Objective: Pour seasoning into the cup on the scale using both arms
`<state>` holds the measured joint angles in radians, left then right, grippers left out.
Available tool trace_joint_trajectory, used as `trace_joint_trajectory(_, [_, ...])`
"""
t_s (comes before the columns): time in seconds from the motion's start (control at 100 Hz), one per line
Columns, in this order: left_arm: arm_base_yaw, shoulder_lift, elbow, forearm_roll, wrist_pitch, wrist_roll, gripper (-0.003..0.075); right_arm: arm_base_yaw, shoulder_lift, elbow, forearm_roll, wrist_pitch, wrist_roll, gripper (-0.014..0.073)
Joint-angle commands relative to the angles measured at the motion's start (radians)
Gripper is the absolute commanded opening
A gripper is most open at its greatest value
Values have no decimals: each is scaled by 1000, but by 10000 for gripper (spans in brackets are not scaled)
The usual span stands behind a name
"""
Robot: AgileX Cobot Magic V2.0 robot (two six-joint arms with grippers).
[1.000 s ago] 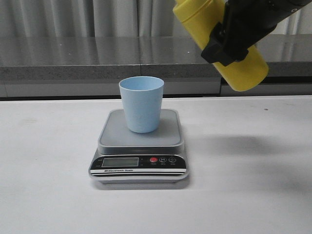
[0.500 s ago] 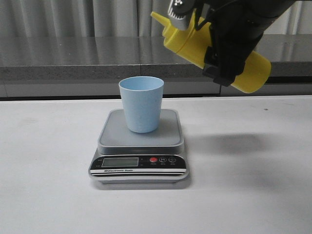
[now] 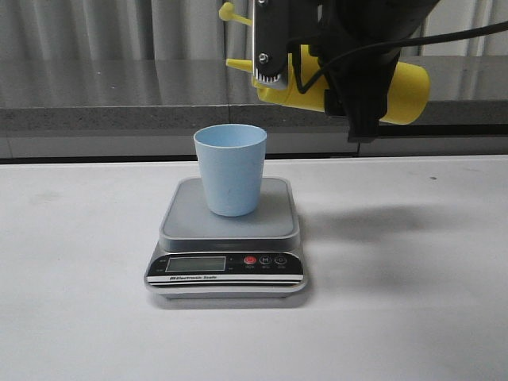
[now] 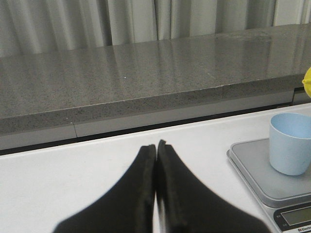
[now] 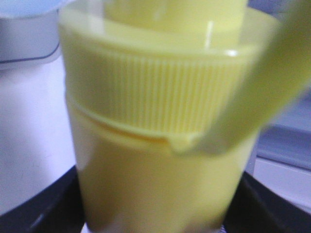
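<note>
— Seasoning bottle (image 3: 397, 87) lies nearly level at upper right of frame, right hand (image 3: 349, 79) clamped round it, nozzle pointing left.
— And the cup (image 3: 230, 168)?
— Below the nozzle, on the scale (image 3: 228, 238); left hand (image 4: 155, 194) closed, empty.

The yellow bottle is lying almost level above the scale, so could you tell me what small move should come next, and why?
Probably tip the nozzle down and ease it slightly nearer the cup's mouth. The right hand holds the seasoning bottle about horizontal, its nozzle tip above the blue cup on the scale, near its middle. Nothing is seen pouring yet. The left hand is shut, off to the side.
</note>
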<state>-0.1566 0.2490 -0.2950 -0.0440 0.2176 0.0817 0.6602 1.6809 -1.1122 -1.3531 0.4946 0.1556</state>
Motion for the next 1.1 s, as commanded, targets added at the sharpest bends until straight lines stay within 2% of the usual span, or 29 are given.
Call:
trace_joint_trajectory(0.0, [4, 8, -31, -1, -77, -4, -20, 2, -42, -37, -93, 17, -9, 339])
trace_joint_trajectory(0.35, [4, 8, -31, -1, -77, -4, -20, 2, -30, -37, -268, 15, -17, 339])
trace_joint_trajectory(0.59, [4, 8, -31, -1, -77, -4, -20, 2, -30, -37, -315, 10, -103, 339])
trace_joint_trajectory(0.76, [4, 8, -31, -1, -77, -4, -20, 2, -30, -36, -323, -3, -105, 339])
trace_joint_trajectory(0.98, [4, 8, -31, -1, -77, -4, -20, 2, -30, -36, -433, -21, -106, 339])
trace_joint_trajectory(1.09, [4, 8, -31, -1, -77, -4, -20, 2, -30, -36, -437, -21, -107, 339])
